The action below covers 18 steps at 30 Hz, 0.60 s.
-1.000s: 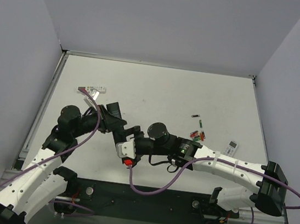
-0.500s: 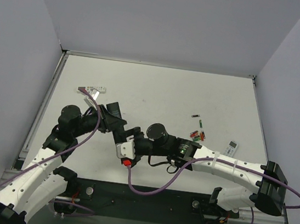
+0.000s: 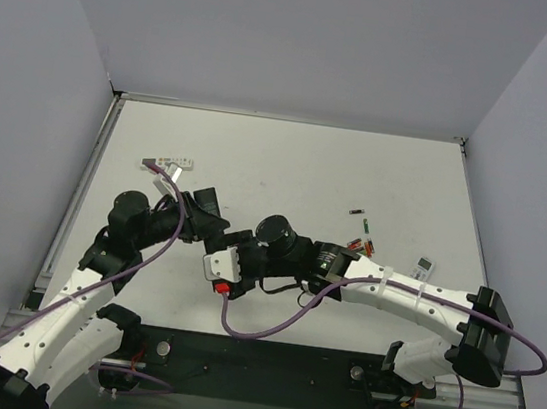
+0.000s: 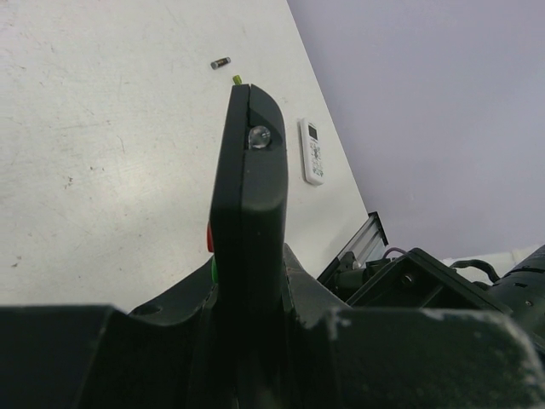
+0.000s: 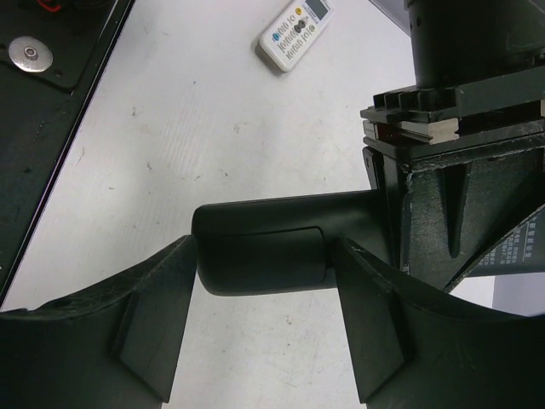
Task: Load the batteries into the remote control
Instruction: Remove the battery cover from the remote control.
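Observation:
My left gripper (image 3: 204, 208) is shut on the black remote control (image 3: 218, 226) and holds it above the table. In the left wrist view the remote control (image 4: 247, 187) stands edge-on between my fingers. My right gripper (image 5: 266, 256) is open and straddles the remote control's (image 5: 255, 234) free end, where the back cover's seam shows. One finger sits by the tip, the other by the cover's edge. Small red, green and dark batteries (image 3: 360, 244) lie on the table to the right, with one more battery (image 3: 358, 214) behind them.
A small white remote (image 3: 424, 269) lies near the batteries, at the right of the table. A longer white remote (image 3: 170, 164) rests at the back left beside a purple cable. The table's black front rail (image 3: 263, 360) runs below both arms.
My right arm has moved left, bringing its gripper around the remote control's end, and its jaws have narrowed. The left gripper has kept its hold and shifted only slightly.

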Motion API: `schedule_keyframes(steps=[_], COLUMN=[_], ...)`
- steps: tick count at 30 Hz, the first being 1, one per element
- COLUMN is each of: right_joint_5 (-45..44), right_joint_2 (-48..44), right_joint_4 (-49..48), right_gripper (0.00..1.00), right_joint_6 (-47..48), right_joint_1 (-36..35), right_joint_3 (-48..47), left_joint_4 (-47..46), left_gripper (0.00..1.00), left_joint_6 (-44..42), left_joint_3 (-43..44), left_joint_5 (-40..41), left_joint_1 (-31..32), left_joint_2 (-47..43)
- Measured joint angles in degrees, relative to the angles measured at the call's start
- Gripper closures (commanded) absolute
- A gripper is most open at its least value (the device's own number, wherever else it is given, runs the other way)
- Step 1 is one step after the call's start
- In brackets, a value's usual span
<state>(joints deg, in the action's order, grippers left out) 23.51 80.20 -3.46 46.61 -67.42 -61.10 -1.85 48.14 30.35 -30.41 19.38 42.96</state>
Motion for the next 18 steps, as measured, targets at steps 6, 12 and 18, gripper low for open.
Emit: schedule_keyframes(steps=[6,12,18], right_joint_5=[1.9,3.3,3.9], right_joint_2=[1.7,2.7,3.6], right_joint_4=[3.3,4.3,4.8], right_gripper=[0.46,0.55,0.63], right_joint_6=[0.0,0.0,-0.1], right_joint_1=[0.9,1.4,1.5], right_joint_3=[-2.4,-3.0,-3.1], left_joint_4=[0.5,0.3,-1.4], left_gripper=[1.0,1.0,1.0], left_joint_6=[-1.1,-2.1,-3.7], left_joint_3=[0.0,-1.3,-3.1], left_joint_5=[0.1,-0.5,-1.0], left_joint_1=[-0.1,0.0,0.5], left_joint_2=[0.1,0.1,0.1])
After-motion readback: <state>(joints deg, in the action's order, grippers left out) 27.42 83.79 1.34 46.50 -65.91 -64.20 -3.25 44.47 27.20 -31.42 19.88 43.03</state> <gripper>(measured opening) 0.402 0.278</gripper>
